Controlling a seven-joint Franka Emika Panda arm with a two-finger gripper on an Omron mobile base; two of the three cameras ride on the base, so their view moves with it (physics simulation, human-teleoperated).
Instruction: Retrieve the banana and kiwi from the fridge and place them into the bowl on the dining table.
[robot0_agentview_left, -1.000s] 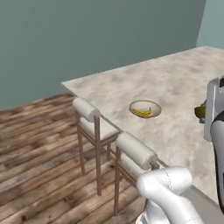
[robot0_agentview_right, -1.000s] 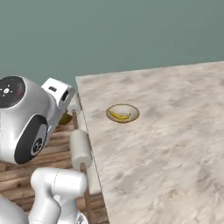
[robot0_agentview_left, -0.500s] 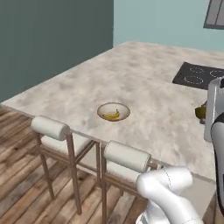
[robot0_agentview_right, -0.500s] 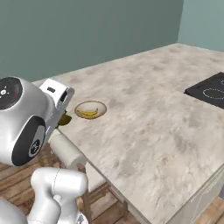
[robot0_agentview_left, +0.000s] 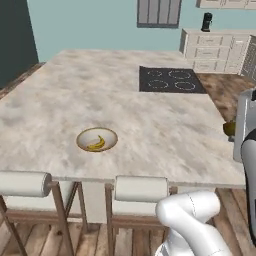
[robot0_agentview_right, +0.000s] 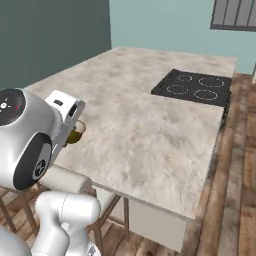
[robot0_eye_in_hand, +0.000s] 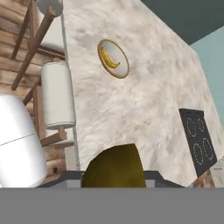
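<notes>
Marble bench (robot0_agentview_left: 150, 125) under teal walls, black cooktop (robot0_agentview_left: 170, 80) at its far end. Banana (robot0_agentview_left: 96, 144) lies in the bowl (robot0_agentview_left: 97, 139) near the front edge, above 2 cushioned chairs (robot0_agentview_left: 140, 190). Kiwi (robot0_eye_in_hand: 114, 167) sits clamped in the jaws, held well apart from the bowl.

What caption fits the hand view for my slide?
Gripper carrying the kiwi above the dining table, with the banana already in the bowl.
</notes>
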